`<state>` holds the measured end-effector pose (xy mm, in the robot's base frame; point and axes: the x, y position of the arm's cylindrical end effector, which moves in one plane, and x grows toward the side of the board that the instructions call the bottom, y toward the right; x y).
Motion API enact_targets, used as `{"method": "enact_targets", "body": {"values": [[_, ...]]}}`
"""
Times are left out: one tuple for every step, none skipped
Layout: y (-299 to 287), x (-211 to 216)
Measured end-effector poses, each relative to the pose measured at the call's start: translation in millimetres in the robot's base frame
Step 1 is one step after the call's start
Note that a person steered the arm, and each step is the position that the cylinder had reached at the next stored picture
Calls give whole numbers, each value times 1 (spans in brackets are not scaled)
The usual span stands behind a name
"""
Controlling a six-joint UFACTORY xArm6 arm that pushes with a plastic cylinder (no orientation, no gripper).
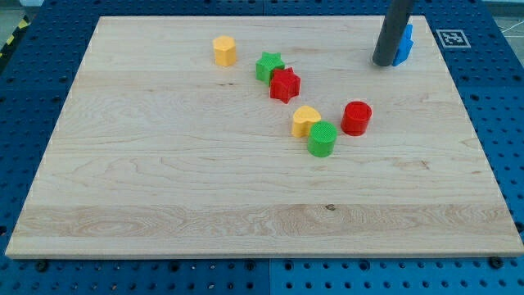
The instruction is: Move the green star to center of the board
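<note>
The green star (pixel 268 66) lies on the wooden board (pixel 164 164), above the board's middle. A red star (pixel 285 84) touches its lower right side. My tip (pixel 383 63) is at the view's upper right, far to the right of the green star, and rests against the left side of a blue block (pixel 404 45) that the rod partly hides.
A yellow hexagonal block (pixel 224 50) stands left of the green star. A yellow heart (pixel 306 120), a green cylinder (pixel 322 138) touching it, and a red cylinder (pixel 356 118) sit right of the middle. A blue perforated table surrounds the board.
</note>
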<state>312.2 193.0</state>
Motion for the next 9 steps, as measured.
{"method": "enact_targets", "body": {"values": [[-24, 1], [-74, 1], [-87, 4], [-89, 10], [-123, 1], [-143, 1], [-156, 1], [-180, 2], [-212, 18]]}}
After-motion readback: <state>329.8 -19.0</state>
